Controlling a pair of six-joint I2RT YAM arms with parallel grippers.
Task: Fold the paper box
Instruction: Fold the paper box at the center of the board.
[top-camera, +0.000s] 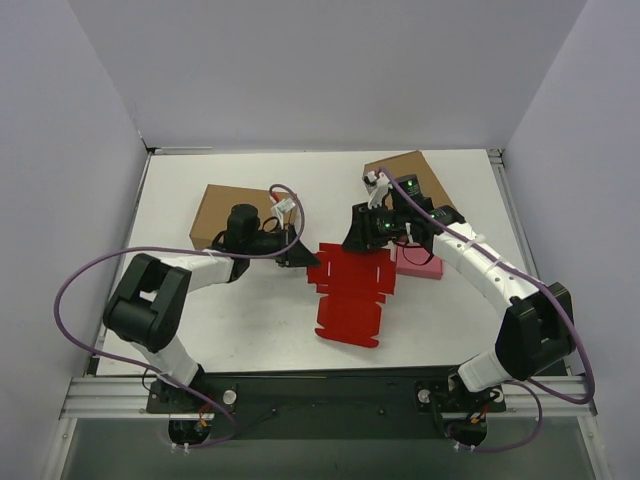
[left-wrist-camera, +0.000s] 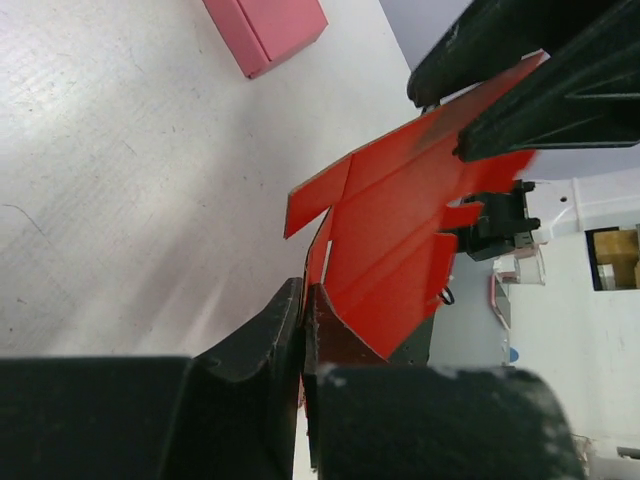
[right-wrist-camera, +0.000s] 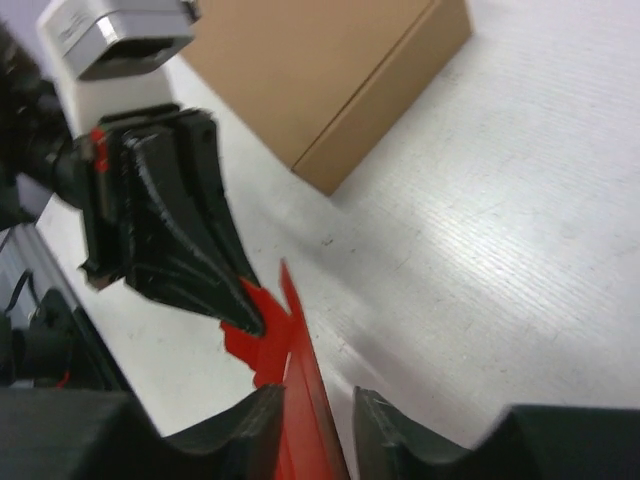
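Red paper box (top-camera: 350, 298): unfolded, creased die-cut sheet with notched flaps.

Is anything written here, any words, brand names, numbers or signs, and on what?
No text can be read in any view.
The paper box, pink box, left brown box and right brown box: bare faces, no print.
White tag by the left arm: too small to tell whether it bears print.

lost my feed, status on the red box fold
left claw shut on paper box edge. right claw open around its other side. pink box close by right claw.
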